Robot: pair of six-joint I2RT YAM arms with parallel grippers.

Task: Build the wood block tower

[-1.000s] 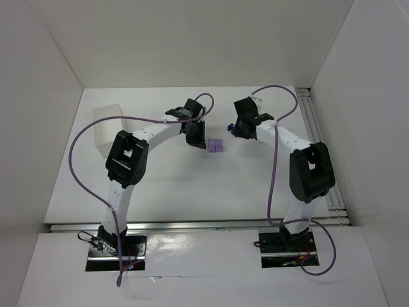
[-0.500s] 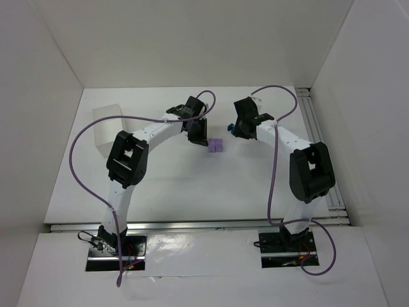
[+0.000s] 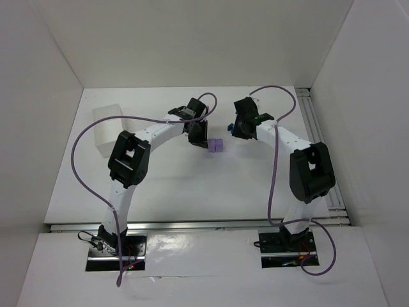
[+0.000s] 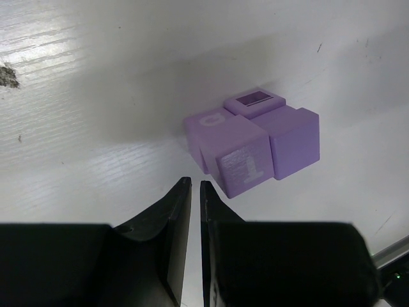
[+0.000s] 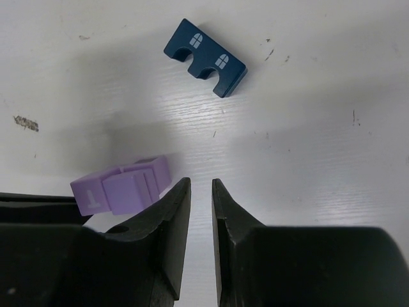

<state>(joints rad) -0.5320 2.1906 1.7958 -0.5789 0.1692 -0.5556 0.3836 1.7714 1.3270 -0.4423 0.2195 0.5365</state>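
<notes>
Several light purple blocks (image 4: 252, 141) sit pressed together in a low cluster on the white table (image 3: 166, 179), also seen as the purple cluster (image 3: 216, 146) from above. My left gripper (image 4: 195, 184) hovers just left of them, jaws nearly together and empty. A dark blue arch block (image 5: 204, 57) with small white windows lies flat and alone, beyond my right gripper (image 5: 200, 182). That gripper's jaws are also almost together with nothing between them. The purple cluster (image 5: 121, 185) lies to its left. From above, the left gripper (image 3: 199, 135) and right gripper (image 3: 238, 125) flank the cluster.
A translucent white box (image 3: 105, 128) stands at the back left of the table. A metal rail (image 3: 319, 134) runs along the right edge. White walls enclose the table on three sides. Purple cables loop over both arms.
My left gripper has shifted slightly right, closer to the purple cluster. The right arm and the blocks have not moved.
</notes>
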